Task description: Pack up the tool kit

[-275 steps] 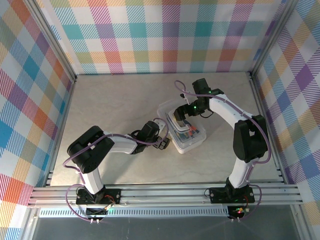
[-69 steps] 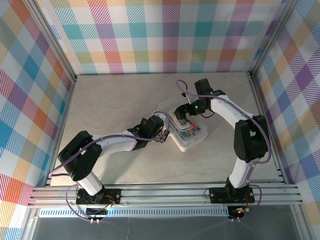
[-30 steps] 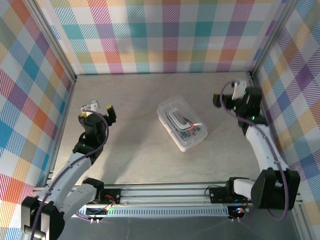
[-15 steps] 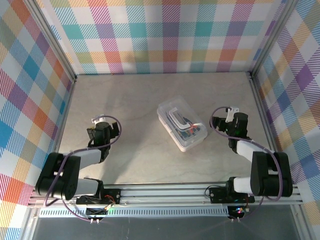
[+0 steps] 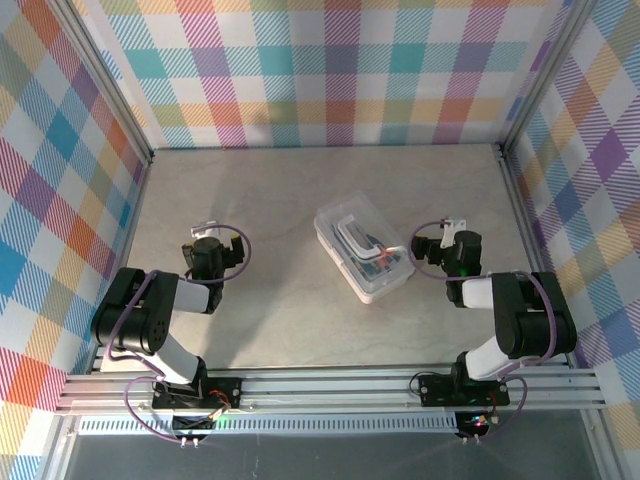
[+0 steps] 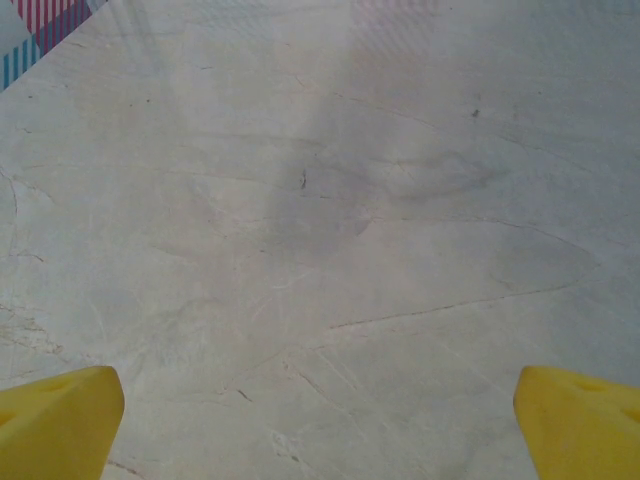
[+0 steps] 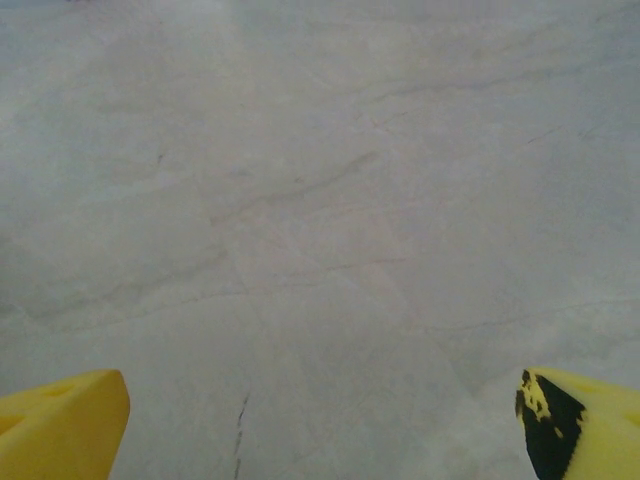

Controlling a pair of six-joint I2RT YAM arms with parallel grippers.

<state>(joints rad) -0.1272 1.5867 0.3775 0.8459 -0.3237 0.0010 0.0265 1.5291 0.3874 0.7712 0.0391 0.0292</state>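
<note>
A: Tool kit box?
B: Middle of the marble-look table, lid shut, white handle on top. Lying slantwise, long axis 11 to 5 o'clock. Red and orange bits showing through the plastic toward the 5 o'clock end; too small to name.
A: Left gripper?
B: Spread wide, yellow fingertips at both bottom corners of the wrist view, tabletop between. Holding nothing. From above, at 9 o'clock of the box, well apart from it.
A: Right gripper?
B: Likewise spread wide, nothing held, black scuff on one yellow tip. From above, at 3 o'clock of the box, near but not touching.
</note>
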